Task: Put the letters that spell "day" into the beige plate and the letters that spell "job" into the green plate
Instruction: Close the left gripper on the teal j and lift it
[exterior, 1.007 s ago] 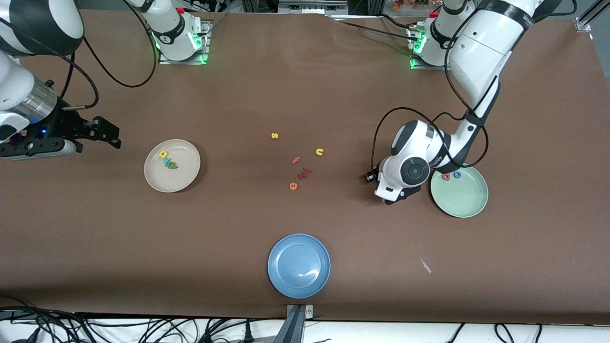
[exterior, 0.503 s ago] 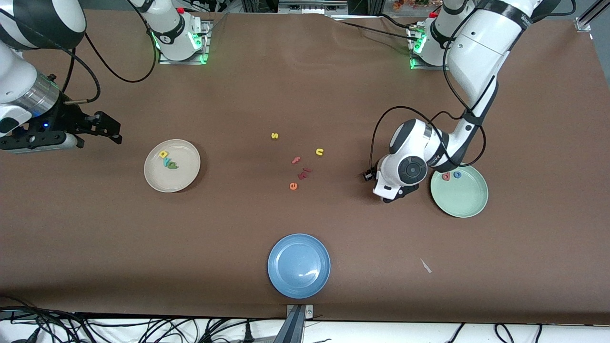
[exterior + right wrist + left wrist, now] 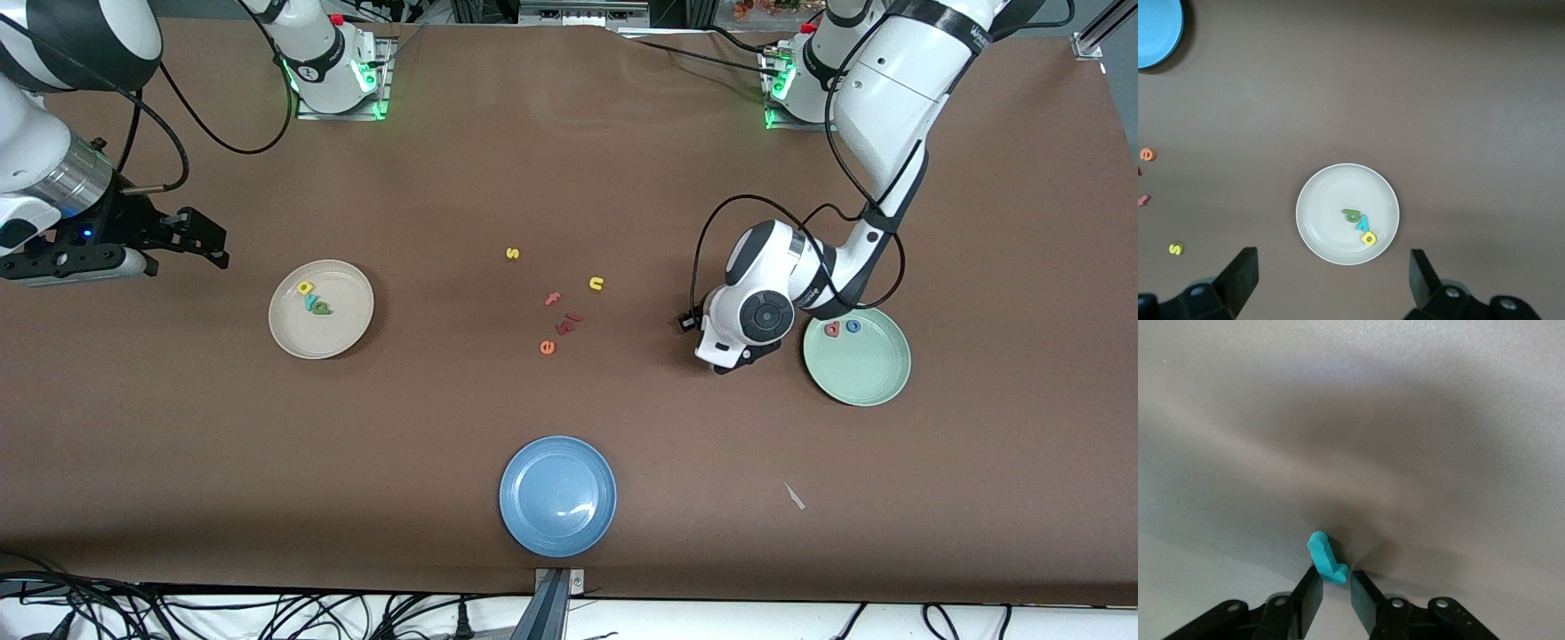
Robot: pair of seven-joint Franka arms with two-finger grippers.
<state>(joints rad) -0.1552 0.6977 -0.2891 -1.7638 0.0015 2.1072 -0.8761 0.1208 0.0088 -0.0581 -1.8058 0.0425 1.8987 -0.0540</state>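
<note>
A teal "j" (image 3: 1325, 559) lies on the brown table, its hooked end between the fingertips of my left gripper (image 3: 1336, 577), which is closing on it. In the front view that gripper (image 3: 731, 364) points down beside the green plate (image 3: 862, 373), and its hand hides the "j". The green plate holds a pinkish-red "b" (image 3: 832, 330) and a blue "o" (image 3: 853, 326). The beige plate (image 3: 348, 331) holds a yellow "d" (image 3: 305, 287), a teal "y" (image 3: 311, 301) and a green "a" (image 3: 322, 309). My right gripper (image 3: 206, 247) hangs open near the right arm's end of the table, high above the beige plate (image 3: 1325, 213).
Loose letters lie mid-table: yellow "s" (image 3: 512, 253), yellow "n" (image 3: 596, 284), pink "f" (image 3: 552, 299), orange "e" (image 3: 547, 347) and small red pieces (image 3: 569, 322). A blue plate (image 3: 557, 496) sits near the front edge. A white scrap (image 3: 794, 496) lies nearer the camera than the green plate.
My left gripper's fingers have closed in on the "j", and its hand has shifted slightly toward the table's middle. The right arm has barely moved.
</note>
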